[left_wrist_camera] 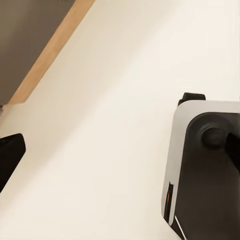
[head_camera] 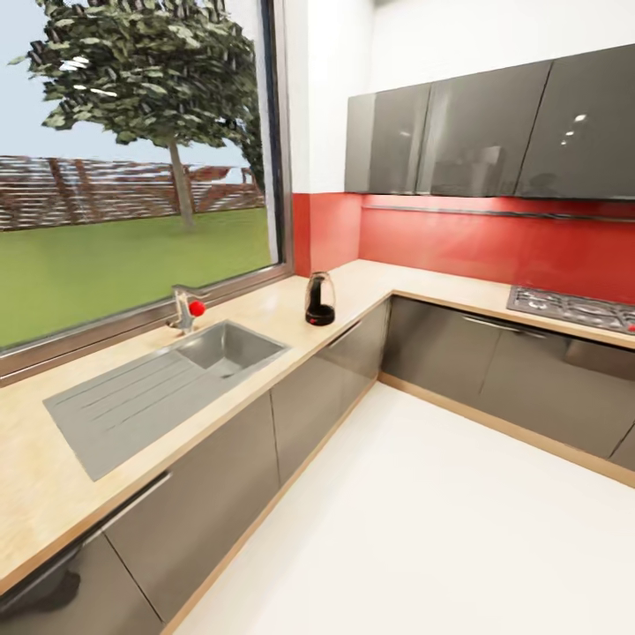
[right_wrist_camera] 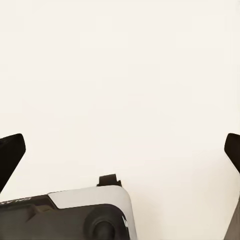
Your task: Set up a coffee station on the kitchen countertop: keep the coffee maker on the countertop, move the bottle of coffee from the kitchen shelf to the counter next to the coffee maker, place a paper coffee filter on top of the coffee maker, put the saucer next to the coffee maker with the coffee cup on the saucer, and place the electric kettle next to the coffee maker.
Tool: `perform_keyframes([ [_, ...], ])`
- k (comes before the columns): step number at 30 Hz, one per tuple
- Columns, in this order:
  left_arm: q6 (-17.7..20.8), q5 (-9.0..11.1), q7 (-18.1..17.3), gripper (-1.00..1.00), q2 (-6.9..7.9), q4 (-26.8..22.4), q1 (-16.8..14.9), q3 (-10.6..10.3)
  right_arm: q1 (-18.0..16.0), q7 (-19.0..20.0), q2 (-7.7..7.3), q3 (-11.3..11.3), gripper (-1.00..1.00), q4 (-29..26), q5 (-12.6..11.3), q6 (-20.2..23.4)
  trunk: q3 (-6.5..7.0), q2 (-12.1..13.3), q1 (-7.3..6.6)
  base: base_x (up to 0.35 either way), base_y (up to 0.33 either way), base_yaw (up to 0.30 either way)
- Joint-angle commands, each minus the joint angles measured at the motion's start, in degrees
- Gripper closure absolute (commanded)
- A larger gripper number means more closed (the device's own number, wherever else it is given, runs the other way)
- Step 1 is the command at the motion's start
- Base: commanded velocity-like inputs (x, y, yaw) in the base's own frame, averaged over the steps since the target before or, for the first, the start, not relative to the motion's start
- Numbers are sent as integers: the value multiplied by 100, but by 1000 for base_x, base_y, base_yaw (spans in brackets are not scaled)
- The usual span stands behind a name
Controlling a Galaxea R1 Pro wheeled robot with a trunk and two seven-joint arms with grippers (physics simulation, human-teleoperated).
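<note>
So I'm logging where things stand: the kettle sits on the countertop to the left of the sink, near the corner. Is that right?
Not quite. In the head view the kettle stands on the countertop to the right of the sink, not the left, towards the corner. The rest holds.

Bright, even daylight pours in through the large window (head_camera: 132, 176) and leaves the countertop (head_camera: 291, 309) pale and almost shadowless. Soft glare and small specular dots sit on the glossy grey wall cabinets (head_camera: 494, 132). Straight lines stay straight toward the head view's edges, despite a wide-angle stretch. Both wrist views are washed out, the white floor (right_wrist_camera: 120, 75) nearly featureless, and slightly soft.
</note>
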Motion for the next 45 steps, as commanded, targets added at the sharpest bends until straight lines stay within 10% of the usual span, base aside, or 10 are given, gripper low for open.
perform_keyframes([
  [1, -40, -37, 16, -100, 2, 24, -10, 40, -5, -7, 0, -48, -100, 7, 60, -19, -12, -11, 6, 280, -198, 219],
  [45, 16, -164, 15, -100, -16, 33, -7, 40, -5, -15, -26, -65, -100, 7, 60, -19, -12, -11, 6, 283, -201, 58],
])
